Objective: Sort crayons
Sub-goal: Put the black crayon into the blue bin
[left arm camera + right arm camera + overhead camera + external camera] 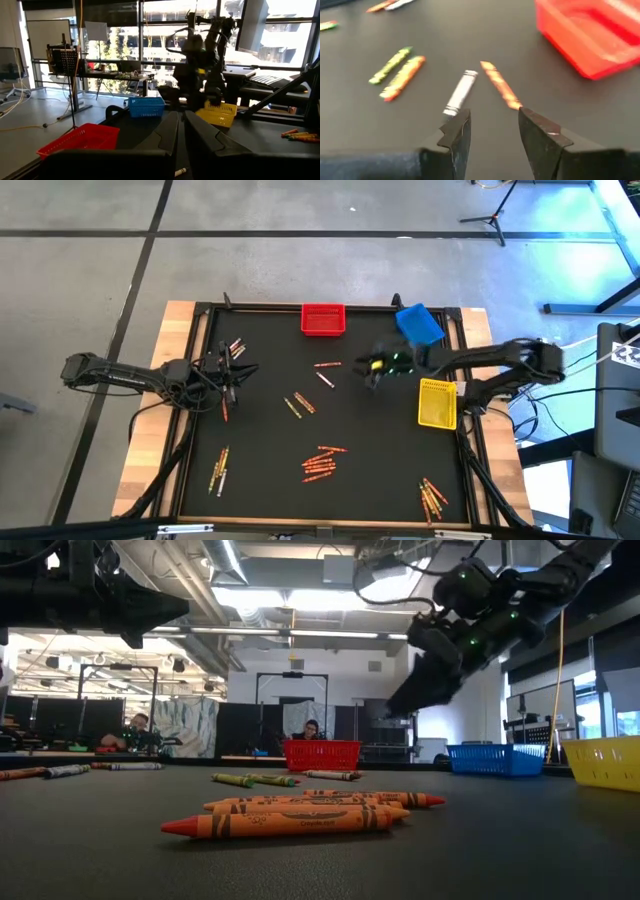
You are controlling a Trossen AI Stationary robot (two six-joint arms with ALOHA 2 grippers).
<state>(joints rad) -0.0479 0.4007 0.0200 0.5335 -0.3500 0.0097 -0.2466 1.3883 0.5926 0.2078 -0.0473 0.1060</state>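
Note:
Crayons lie scattered on the black table: an orange one [327, 364] and a white one [325, 379] in the middle, a red-orange heap [320, 462] near the front, and others to the left [236, 346]. My right gripper [492, 135] is open and hangs above the table. The white crayon [460, 93] and the orange crayon [500, 85] lie just ahead of its fingers. In the high view it is at the centre right [375, 372]. My left gripper [181, 131] is shut, held level at the left [232, 376]. A pale crayon end [180, 172] shows under its fingers; whether it is held I cannot tell.
A red bin [323, 319] and a blue bin [418, 323] stand at the far edge, and a yellow bin [437, 402] at the right. More crayons lie at the front left [219, 468] and front right [432, 498]. People sit in the room behind the table [312, 728].

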